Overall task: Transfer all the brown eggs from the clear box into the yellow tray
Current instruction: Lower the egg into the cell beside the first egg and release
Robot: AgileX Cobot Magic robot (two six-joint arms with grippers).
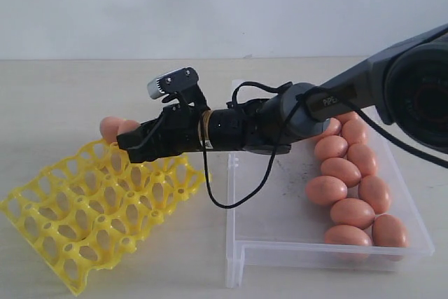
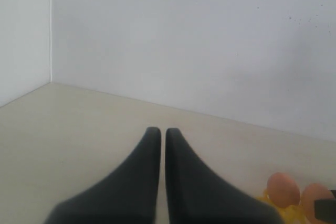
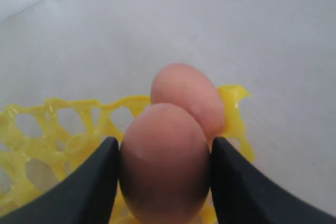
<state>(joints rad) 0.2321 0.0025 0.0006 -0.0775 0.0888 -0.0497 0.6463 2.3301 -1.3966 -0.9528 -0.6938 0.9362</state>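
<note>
The right pincer [image 3: 165, 148] grasps an egg [image 3: 164, 174] between its fingers, over the far corner of the tray [image 1: 52, 232], just beside a second egg [image 3: 186, 90] seated there. More eggs [image 1: 350, 211] lie along the right side of the box [image 1: 280, 243]. The left pincer [image 2: 163, 140] is clenched, empty.

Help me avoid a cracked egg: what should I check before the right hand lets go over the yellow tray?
1. Grip: right hand clamps a brown egg between both fingers: ok.
2. Position: the held egg is over the far corner of the yellow tray: ok.
3. Cup beneath is free: cannot tell, it is hidden by egg and hand.
4. Gap to the egg already seated: cannot tell, the two overlap in the wrist view.
5. Left hand shut and away from the tray: ok.
</note>
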